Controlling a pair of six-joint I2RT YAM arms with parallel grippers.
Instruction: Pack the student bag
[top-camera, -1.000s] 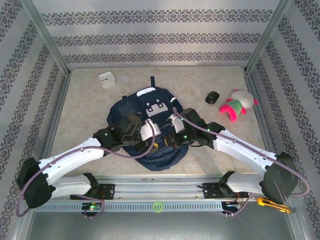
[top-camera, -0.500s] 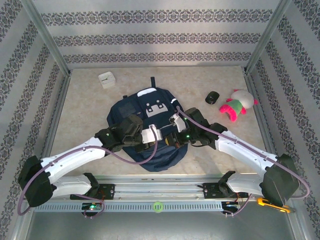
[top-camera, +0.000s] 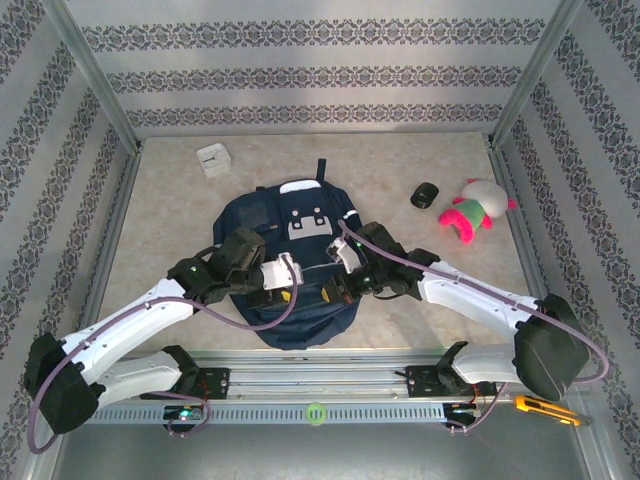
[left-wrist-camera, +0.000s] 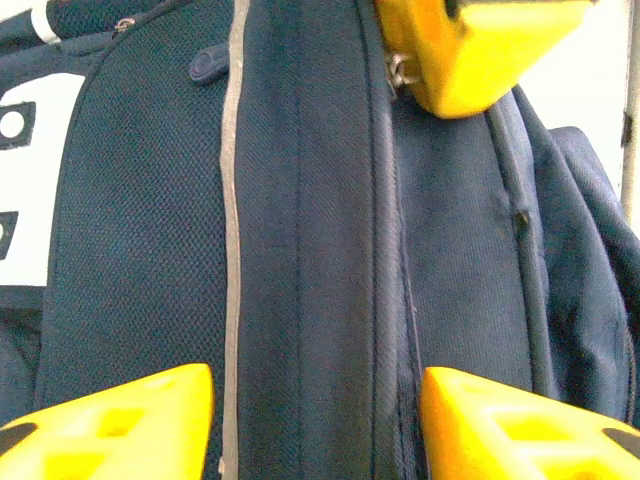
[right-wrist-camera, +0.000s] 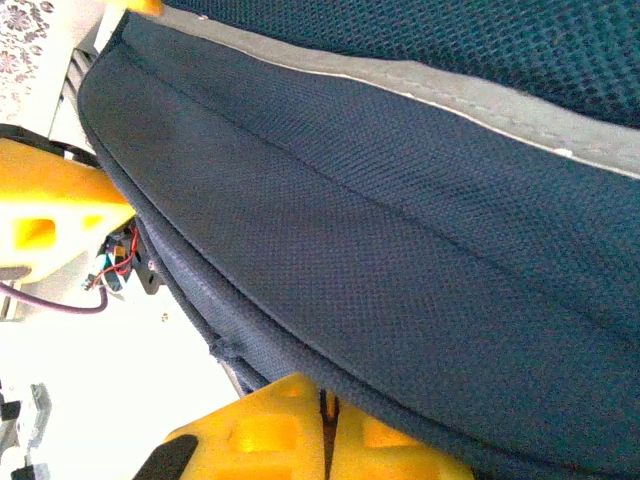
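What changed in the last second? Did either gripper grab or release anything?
Both arms drew back toward the near edge, and the student bag shifted and spread with them. The left gripper now stands open over the bag's front. The right gripper stays shut, apparently on the bag's edge. The white box, black object and plush toy have not moved.

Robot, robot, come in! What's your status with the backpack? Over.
Left gripper jaws open astride student bag seam. Right gripper jaws shut on its edge. Plush toy lies apart, far right.
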